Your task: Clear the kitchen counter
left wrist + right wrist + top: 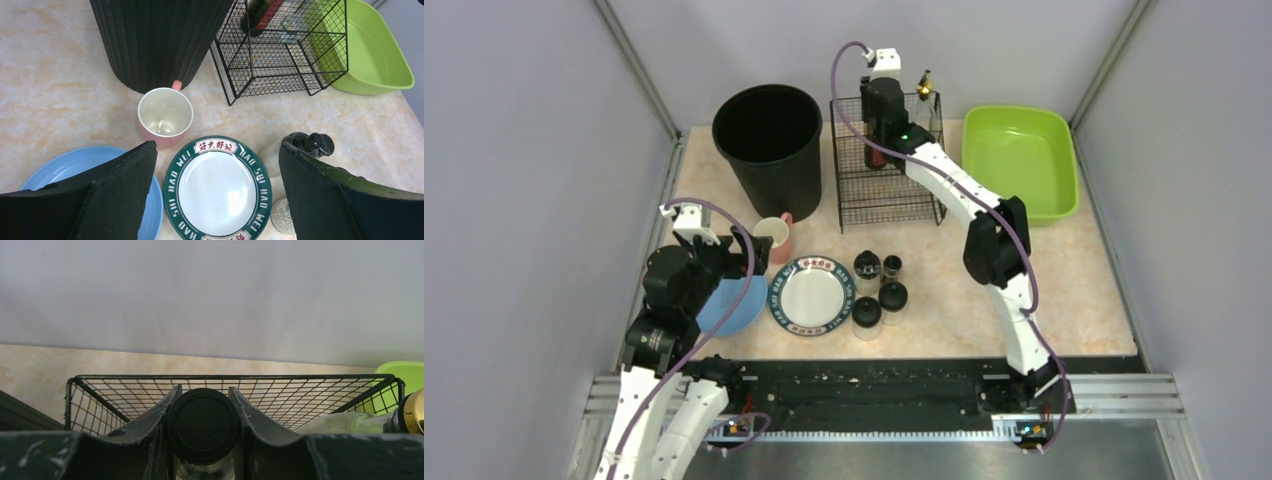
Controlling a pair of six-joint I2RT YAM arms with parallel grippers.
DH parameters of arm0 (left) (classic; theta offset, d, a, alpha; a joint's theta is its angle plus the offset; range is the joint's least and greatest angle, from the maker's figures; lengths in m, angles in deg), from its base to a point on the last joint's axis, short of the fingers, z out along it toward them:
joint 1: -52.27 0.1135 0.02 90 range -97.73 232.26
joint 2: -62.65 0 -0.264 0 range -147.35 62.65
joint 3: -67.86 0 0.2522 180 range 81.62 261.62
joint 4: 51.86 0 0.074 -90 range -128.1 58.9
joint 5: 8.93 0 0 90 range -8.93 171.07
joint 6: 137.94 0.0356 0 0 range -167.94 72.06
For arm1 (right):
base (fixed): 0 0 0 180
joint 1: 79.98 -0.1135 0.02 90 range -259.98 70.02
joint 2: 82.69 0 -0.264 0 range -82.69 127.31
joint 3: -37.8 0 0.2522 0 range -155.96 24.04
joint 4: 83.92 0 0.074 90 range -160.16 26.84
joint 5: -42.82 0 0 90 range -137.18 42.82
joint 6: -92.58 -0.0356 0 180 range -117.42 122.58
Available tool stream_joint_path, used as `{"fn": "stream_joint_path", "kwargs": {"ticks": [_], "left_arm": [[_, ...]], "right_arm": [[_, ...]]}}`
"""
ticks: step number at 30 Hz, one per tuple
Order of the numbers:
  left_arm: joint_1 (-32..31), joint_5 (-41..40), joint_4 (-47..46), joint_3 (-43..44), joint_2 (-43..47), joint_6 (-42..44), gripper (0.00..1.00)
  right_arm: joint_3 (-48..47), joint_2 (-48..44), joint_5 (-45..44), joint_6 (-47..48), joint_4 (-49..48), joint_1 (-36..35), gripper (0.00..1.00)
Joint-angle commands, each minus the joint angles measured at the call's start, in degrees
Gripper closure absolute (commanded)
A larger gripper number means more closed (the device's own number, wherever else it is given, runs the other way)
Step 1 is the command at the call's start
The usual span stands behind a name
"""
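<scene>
Between grey walls [524, 150], speckled beige surface [1074, 290] holds dishes [812, 295]; left gripper [217, 146] spread, right gripper [203, 392] pinching bottle cap [202, 427] inside wire rack [150, 376].

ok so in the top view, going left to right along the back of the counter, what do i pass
tall black ribbed plastic bin → black wire mesh rack → shallow lime-green plastic tray
</scene>
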State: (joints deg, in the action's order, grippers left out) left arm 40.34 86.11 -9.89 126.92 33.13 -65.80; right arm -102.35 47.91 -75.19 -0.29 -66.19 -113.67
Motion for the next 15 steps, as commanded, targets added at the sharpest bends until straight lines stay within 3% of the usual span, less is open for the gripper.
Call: {"fn": "stream_joint_path", "kwargs": {"ticks": [1,2,7,15], "left_arm": [[-0.2,-0.1,-1.8,-0.1,-0.3,0.6,0.04],[-0.2,-0.1,-1.8,-0.1,-0.3,0.6,0.04],[-0.2,0.0,-1.8,-0.1,-0.5,0.6,0.04],[-0.2,-0.1,-1.7,-0.1,-0.3,0.6,0.04]], "right_arm": [[-3.9,-0.5,-0.4,-6.9,-3.4,2.4,1.00],[-3.9,-0.3,-0.2,-7.2,-2.5,2.6,1.00],[-3.6,0.1,-0.4,-6.9,-1.2,2.8,0.62],[-2.0,-2.8,1.1,-5.3,-1.3,2.5,0.46]]}}
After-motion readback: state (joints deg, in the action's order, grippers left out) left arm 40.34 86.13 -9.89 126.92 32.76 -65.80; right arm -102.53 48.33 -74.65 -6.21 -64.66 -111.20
